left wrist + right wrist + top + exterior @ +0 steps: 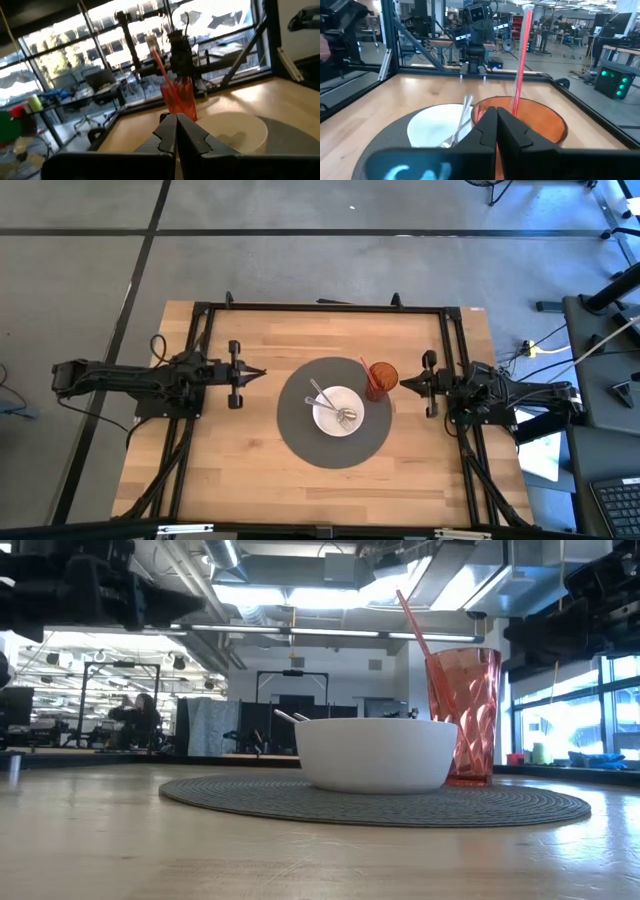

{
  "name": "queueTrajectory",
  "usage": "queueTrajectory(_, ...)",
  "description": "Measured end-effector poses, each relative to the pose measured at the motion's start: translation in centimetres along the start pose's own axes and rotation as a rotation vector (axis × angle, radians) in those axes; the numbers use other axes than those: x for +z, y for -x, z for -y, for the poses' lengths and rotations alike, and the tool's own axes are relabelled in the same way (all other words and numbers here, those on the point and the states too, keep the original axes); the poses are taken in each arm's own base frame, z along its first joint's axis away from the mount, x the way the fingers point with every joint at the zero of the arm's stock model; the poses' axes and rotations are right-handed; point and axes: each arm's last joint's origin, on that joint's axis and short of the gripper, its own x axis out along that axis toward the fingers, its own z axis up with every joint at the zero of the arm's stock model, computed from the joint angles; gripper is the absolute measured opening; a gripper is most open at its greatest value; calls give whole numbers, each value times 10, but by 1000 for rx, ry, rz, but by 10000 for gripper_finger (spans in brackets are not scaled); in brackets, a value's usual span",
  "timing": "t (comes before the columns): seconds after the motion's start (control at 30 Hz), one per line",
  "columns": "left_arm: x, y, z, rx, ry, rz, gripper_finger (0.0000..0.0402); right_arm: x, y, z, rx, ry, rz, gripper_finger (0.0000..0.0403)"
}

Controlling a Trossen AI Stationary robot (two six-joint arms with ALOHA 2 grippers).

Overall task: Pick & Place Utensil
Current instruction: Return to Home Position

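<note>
A white bowl (337,411) sits on a round grey placemat (300,435) at the table's middle. Metal utensils (322,397) lie in the bowl, their handles resting on its rim; one shows in the right wrist view (461,120). An orange tumbler (382,376) with a red straw (368,374) stands on the mat's right edge, beside the bowl (375,754). My left gripper (262,373) hovers left of the mat, shut and empty. My right gripper (404,383) hovers just right of the tumbler (530,117), shut and empty.
A black frame (320,307) runs along the table's far edge and down both sides by the arm bases. Bare wood lies toward the near edge (300,490). Room beyond the table holds desks and equipment.
</note>
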Motion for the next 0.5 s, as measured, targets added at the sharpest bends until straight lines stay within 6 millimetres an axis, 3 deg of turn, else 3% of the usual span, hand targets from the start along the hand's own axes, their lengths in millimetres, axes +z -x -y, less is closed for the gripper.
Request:
queueTrajectory(0.2,10,12,-2,42,32,61,1,0,1,-1,6,-5,1,5)
queueTrajectory(0.5,9,44,5,-33,48,57,2,3,4,-1,42,0,0,5)
